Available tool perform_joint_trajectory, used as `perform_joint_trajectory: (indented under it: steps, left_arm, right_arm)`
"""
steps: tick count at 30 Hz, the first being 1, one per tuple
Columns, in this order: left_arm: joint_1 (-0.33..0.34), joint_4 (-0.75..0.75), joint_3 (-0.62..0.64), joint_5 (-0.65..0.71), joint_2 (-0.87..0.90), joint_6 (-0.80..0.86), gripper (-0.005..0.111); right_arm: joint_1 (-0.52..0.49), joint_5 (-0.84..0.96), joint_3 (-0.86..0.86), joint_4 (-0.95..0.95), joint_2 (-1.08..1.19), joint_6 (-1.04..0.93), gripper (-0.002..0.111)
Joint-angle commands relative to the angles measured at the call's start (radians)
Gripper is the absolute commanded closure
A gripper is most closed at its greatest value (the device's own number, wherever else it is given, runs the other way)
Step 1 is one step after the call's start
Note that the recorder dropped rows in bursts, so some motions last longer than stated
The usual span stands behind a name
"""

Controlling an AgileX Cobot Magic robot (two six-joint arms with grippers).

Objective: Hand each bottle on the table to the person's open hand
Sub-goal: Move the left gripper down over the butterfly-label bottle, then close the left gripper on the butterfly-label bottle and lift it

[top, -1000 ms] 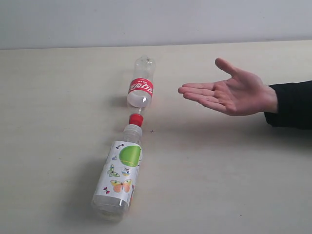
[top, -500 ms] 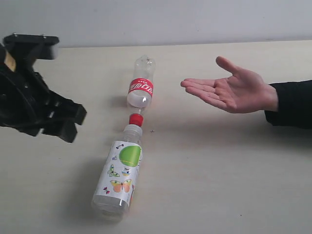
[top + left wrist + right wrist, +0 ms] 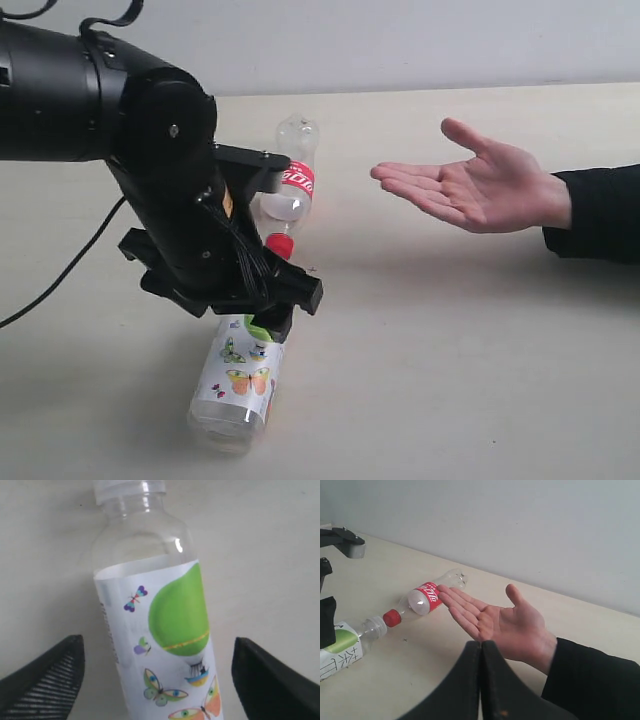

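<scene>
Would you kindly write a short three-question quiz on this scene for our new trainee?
1. True or false: the left claw is shut on the large clear plastic bottle with the butterfly label.
2. How many bottles are seen lying on the pale beige wood-grain table? A) one B) two C) four
3. Which claw is shut with nothing in it?
Key:
1. False: its jaws stand open on either side of that bottle.
2. B: the butterfly one and the small clear plastic bottle with the red label.
3. The right claw.
</scene>
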Motion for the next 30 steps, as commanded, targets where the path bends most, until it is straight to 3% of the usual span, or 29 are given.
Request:
perform_joint_trajectory:
  steps: [1,23,30]
  left_arm:
    - [-0.013,-0.011,-0.017,-0.013,0.035,-0.012,0.029]
    - [-0.018,-0.014,-0.017,-0.052,0.132,-0.012,0.029]
    - [-0.018,-0.014,-0.017,-0.052,0.132,-0.012,0.047]
  right_arm:
    - [0.001,-0.004,0.005,-0.004,-0.004,0.005,0.108]
    - [0.001,-0.004,0.005,-0.004,-0.004,0.005,0.108]
    - [0.001,-0.004,0.005,-0.004,-0.004,0.005,0.108]
